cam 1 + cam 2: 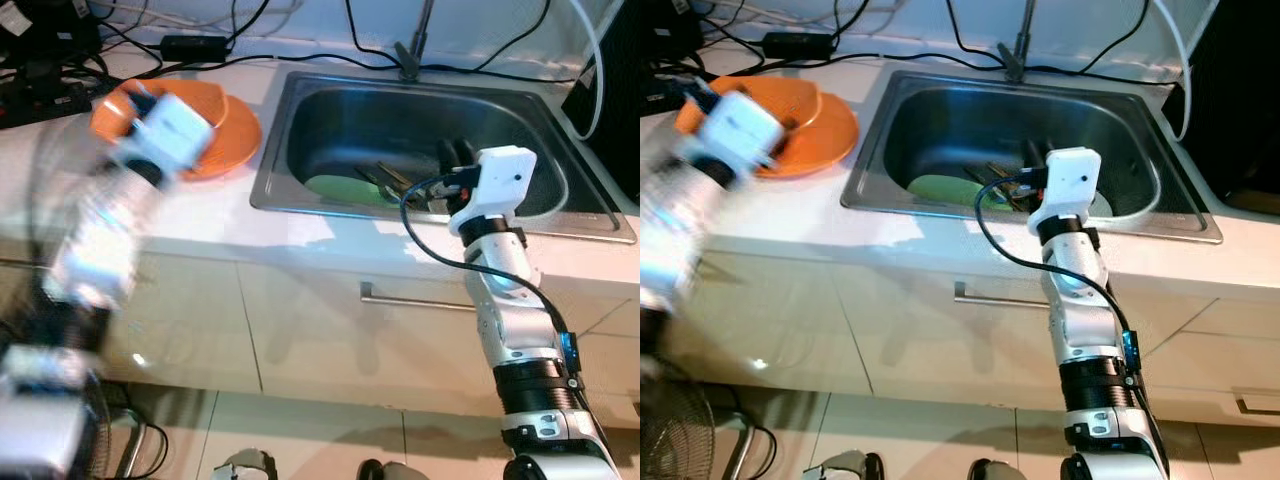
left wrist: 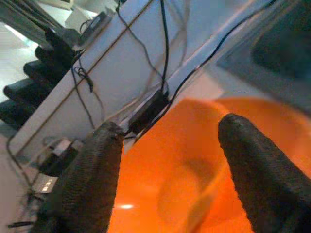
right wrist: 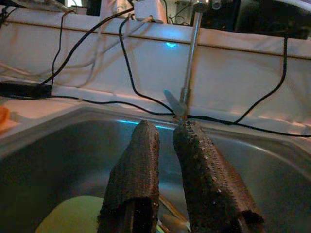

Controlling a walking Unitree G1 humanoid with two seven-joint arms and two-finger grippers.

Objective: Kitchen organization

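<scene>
An orange plate (image 1: 228, 132) lies on the white counter left of the steel sink (image 1: 300, 110). My left gripper (image 1: 138, 98), blurred, hovers over the plate. In the left wrist view it (image 2: 170, 131) is open, with the orange plate (image 2: 194, 170) behind its fingers. My right gripper (image 1: 458, 152) reaches over the sink's front rim. Its fingers (image 3: 141, 160) are shut with nothing between them. Below it in the basin lie a green plate (image 1: 335, 187) and some dark utensils (image 1: 385, 180).
A faucet (image 1: 412, 50) rises behind the sink. Black cables and a power adapter (image 1: 195, 45) run along the counter's back. Beneath the counter is a drawer handle (image 1: 410, 298). A dark appliance (image 1: 610, 110) stands at the far right.
</scene>
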